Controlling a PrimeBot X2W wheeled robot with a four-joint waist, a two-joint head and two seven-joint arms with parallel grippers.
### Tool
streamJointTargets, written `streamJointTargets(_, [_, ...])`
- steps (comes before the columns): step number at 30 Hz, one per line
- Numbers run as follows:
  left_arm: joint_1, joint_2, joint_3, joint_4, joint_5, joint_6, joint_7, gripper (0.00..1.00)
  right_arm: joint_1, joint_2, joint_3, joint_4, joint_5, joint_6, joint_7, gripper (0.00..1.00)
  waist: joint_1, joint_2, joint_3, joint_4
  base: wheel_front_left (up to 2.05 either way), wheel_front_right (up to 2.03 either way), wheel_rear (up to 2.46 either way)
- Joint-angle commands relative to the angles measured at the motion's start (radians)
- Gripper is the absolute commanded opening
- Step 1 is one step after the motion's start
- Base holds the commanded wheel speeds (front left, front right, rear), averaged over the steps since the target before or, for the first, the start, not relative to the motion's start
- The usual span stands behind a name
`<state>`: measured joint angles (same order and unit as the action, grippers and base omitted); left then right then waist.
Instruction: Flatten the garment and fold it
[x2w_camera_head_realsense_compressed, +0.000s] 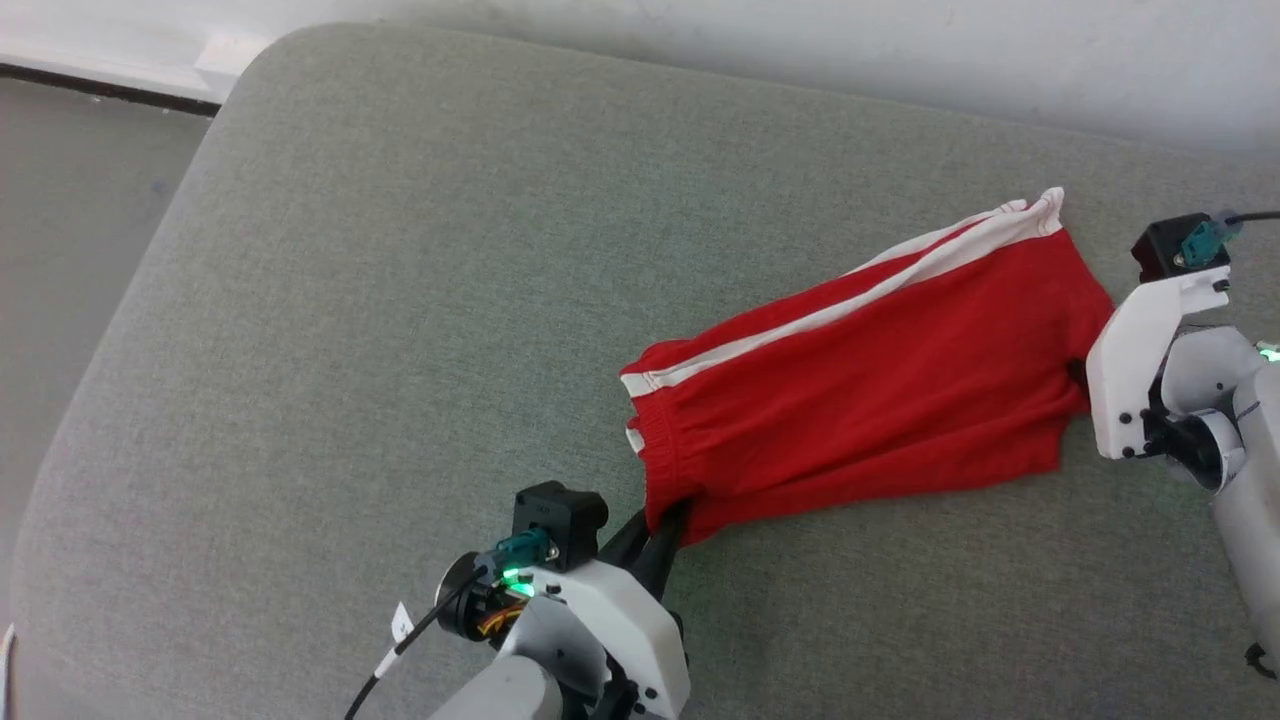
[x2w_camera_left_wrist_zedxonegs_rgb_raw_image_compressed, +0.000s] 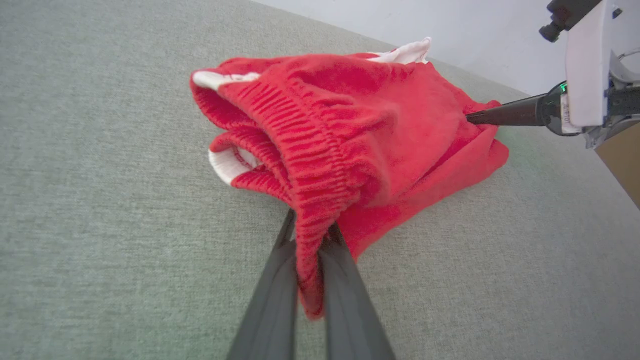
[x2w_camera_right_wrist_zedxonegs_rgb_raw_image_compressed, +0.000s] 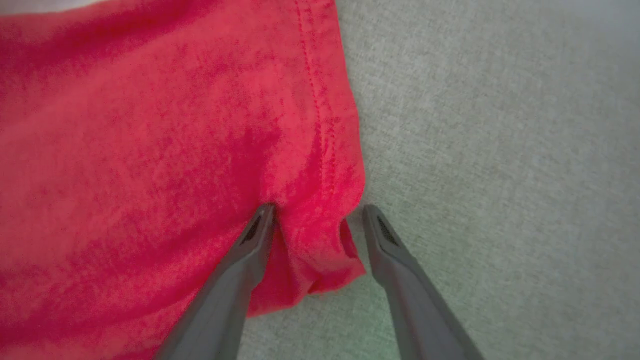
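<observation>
Head view: garment (x2w_camera_head_realsense_compressed: 860, 390) spans from left pincer (x2w_camera_head_realsense_compressed: 668, 525), clamping its waistband (x2w_camera_left_wrist_zedxonegs_rgb_raw_image_compressed: 310, 165), to right pincer (x2w_camera_right_wrist_zedxonegs_rgb_raw_image_compressed: 318, 210), wide astride hem (x2w_camera_right_wrist_zedxonegs_rgb_raw_image_compressed: 320, 125).

Soft, even light filled all views. The garment (x2w_camera_head_realsense_compressed: 860, 400) cast a faint shadow toward 6 o'clock. The right wrist view was blurred; the wall (x2w_camera_head_realsense_compressed: 900, 50) glared at 12 o'clock in the head view.

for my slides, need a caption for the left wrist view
Left gripper shut on the elastic waistband of the red shorts, bunched on a grey cushion.
</observation>
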<state>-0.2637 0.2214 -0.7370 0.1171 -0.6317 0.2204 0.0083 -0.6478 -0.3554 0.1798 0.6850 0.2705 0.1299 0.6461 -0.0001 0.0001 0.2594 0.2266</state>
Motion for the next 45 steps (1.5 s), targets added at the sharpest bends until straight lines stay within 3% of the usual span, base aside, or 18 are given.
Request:
streamJointTargets(1, [-0.019,-0.003,0.0,-0.001,0.007,-0.004,-0.006,0.0,0.029,0.018,0.027,0.03,0.011,0.001,0.019,0.4,0.0001,-0.0001,0.007,0.006,0.0,0.0,0.0])
streamJointTargets(2, [-0.021,-0.002,-0.001,0.002,0.009,-0.004,-0.006,0.0,0.032,0.014,0.049,0.034,0.024,0.001,0.027,0.0,0.0001,-0.0001,0.007,0.006,0.0,0.0,0.0])
streamJointTargets(8, [-0.025,0.006,0.001,0.02,0.011,-0.003,-0.013,0.0,0.034,-0.023,0.098,0.044,0.099,0.001,-0.02,0.0,0.0001,-0.0001,-0.002,-0.004,0.0,0.0,0.0])
streamJointTargets(17, [0.002,0.046,0.025,0.03,-0.008,0.004,-0.018,0.0,0.086,-0.051,0.089,0.028,0.232,0.001,-0.122,0.0,0.0001,-0.0001,-0.099,-0.049,0.0,0.0,0.0])
streamJointTargets(24, [0.063,0.103,0.032,-0.002,-0.035,0.005,0.01,0.0,0.231,-0.085,0.064,-0.076,0.324,0.001,-0.147,0.0,0.0001,-0.0001,-0.19,-0.091,0.0,0.0,0.0])
streamJointTargets(30, [0.132,0.146,0.014,-0.058,-0.071,-0.014,0.056,0.0,0.421,-0.078,-0.033,-0.234,0.366,0.001,-0.141,0.0,0.0001,-0.0001,-0.255,-0.12,0.0,0.0,0.0])
streamJointTargets(34, [0.17,0.164,-0.006,-0.098,-0.087,-0.018,0.09,0.0,0.579,-0.045,-0.15,-0.385,0.34,0.001,-0.117,0.0,0.0001,-0.0001,-0.283,-0.134,0.0,0.0,0.0])
streamJointTargets(38, [0.202,0.171,-0.018,-0.119,-0.114,-0.021,0.12,0.0,0.751,0.03,-0.262,-0.559,0.287,0.001,-0.061,0.0,0.0001,-0.0001,-0.289,-0.145,0.0,0.0,0.0])
streamJointTargets(45, [0.243,0.18,-0.021,-0.049,-0.167,-0.034,0.154,0.0,0.887,0.177,-0.323,-0.735,0.213,0.001,-0.009,0.0,0.0001,-0.0001,-0.274,-0.168,0.0,0.0,0.0])
